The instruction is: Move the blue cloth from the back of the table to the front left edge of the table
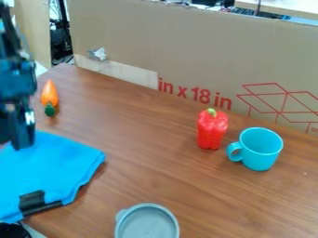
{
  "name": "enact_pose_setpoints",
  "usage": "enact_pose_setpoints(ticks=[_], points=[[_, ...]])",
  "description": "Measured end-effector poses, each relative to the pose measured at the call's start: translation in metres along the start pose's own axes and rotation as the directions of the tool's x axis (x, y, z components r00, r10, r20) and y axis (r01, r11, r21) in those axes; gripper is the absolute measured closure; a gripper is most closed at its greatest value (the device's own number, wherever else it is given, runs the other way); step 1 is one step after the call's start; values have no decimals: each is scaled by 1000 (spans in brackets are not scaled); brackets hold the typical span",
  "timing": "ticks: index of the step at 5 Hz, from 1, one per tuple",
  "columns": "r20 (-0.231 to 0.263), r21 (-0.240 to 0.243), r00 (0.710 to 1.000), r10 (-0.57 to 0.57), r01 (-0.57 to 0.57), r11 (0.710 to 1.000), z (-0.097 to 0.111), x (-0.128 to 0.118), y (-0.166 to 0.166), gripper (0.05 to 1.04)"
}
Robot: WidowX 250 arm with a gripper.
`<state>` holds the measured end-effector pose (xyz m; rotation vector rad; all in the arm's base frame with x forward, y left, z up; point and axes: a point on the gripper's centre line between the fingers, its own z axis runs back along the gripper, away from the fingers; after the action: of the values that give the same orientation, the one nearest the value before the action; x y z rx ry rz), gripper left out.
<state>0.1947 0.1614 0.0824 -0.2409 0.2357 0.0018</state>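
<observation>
Hanging by the left edge of the desk [168, 176], the black hand [14, 141] is seen at the far side of a blue cloth [53, 160]; whether contact is made cannot be told, nor whether the hand is released or clenched. The cloth is spread along the left edge, toward the near left corner, and a black piece [32, 201] is borne on its near part. Toward the far left corner, just beyond the cloth, an orange carrot [49, 94] is laid with its green end turned to the near side. Near the far edge, toward the right, a red pepper [212, 130] is stood upright, its green stem on top. Just beside it a turquoise mug [260, 149] is placed, its handle turned toward the pepper. Toward the near edge a round grey dish [148, 224] is set. The far edge is lined by cardboard [155, 46] marked in red.
</observation>
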Motion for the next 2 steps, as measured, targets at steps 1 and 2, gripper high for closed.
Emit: enact_pose_setpoints(ticks=[1, 2], points=[[58, 95, 998, -2, -4, 996, 30, -10, -4, 83], [41, 177, 999, -3, -4, 984, 42, -19, -4, 83]])
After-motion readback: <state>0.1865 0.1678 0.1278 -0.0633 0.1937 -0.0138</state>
